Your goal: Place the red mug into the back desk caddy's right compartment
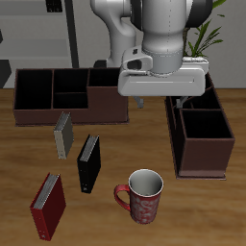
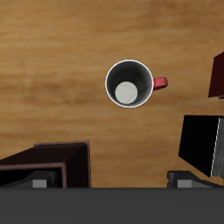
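The red ceramic mug with a pale floral pattern (image 1: 143, 196) is standing upright near the table's front edge — mouth opening upward, loop handle pointing toward the red book (image 1: 48, 207). The long dark maroon back desk caddy (image 1: 69, 96) is sitting well behind it. The two-finger gripper (image 1: 141, 100) is hovering above, holding nothing — its jaws are parted.

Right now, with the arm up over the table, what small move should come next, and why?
Probably lower the gripper toward the red mug, shifting forward as it descends. The mug stands upright on the table near the front edge, untouched, well below and in front of the gripper, which holds nothing. The wrist view shows its open rim almost straight beneath, handle out to one side.
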